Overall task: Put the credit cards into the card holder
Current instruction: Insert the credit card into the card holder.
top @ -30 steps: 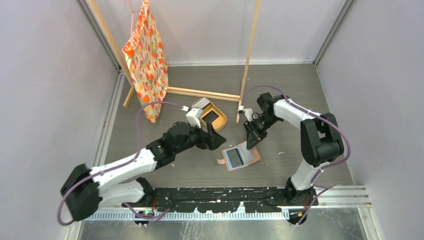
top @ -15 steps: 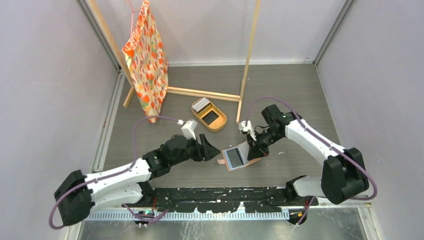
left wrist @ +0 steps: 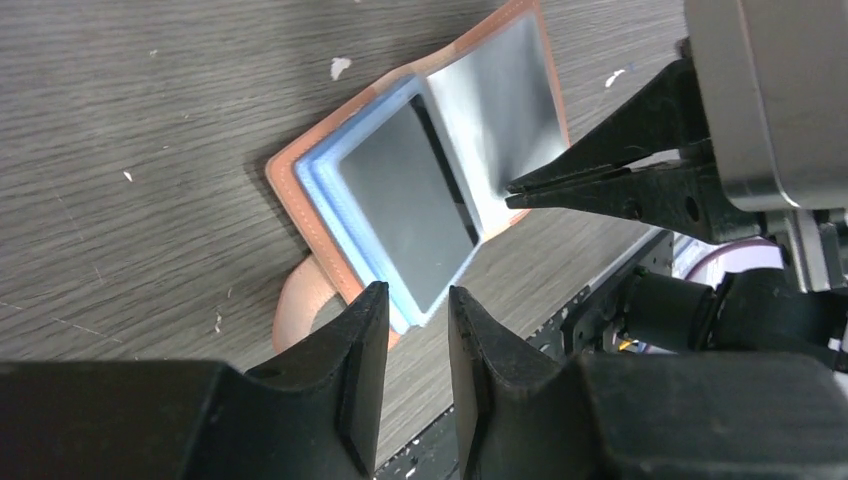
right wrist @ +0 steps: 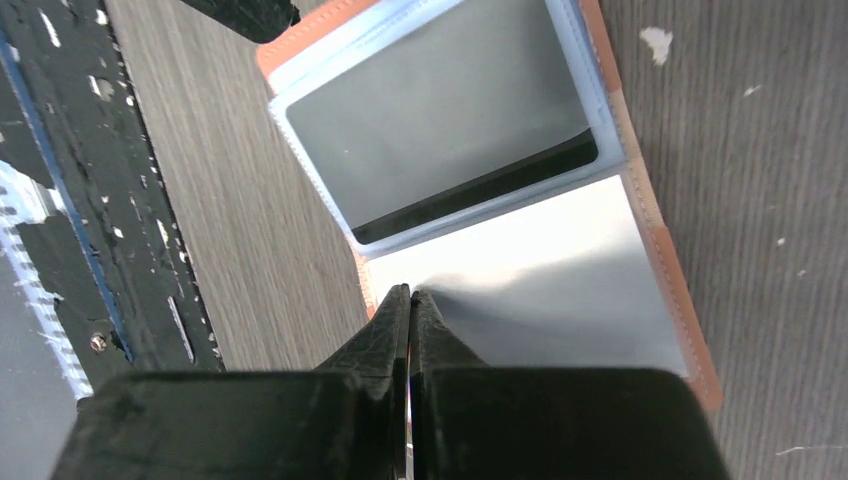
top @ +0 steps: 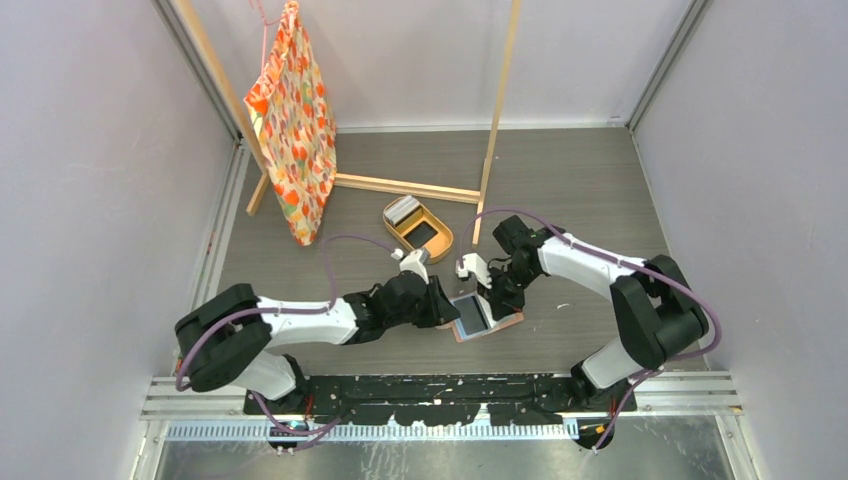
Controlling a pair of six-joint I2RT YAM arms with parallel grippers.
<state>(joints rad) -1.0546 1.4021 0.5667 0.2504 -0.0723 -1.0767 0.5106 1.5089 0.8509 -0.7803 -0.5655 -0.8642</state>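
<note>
The salmon-brown card holder (top: 510, 322) lies open on the table, its snap tab (left wrist: 295, 305) pointing left. A grey card (left wrist: 405, 210) sits in its blue-edged left pocket (right wrist: 440, 110). My left gripper (left wrist: 415, 293) is low at that pocket's near corner. Its jaws are narrowly open, with the corner in the gap but untouched. My right gripper (right wrist: 410, 292) is shut. Its tips rest on the near edge of the glossy right pocket (right wrist: 540, 290). More credit cards (top: 402, 209) lie in the oval tan tray (top: 440, 244) behind.
A wooden rack (top: 405, 187) stands at the back, and an orange patterned bag (top: 290, 110) hangs from it. Its right post (top: 497, 120) rises just to the right of the tray. The black base rail (top: 440, 385) runs along the near edge, close to the card holder.
My left gripper came away from the tray to the card holder's left corner, and its jaws narrowed. My right gripper dropped onto the holder's right pocket and shut.
</note>
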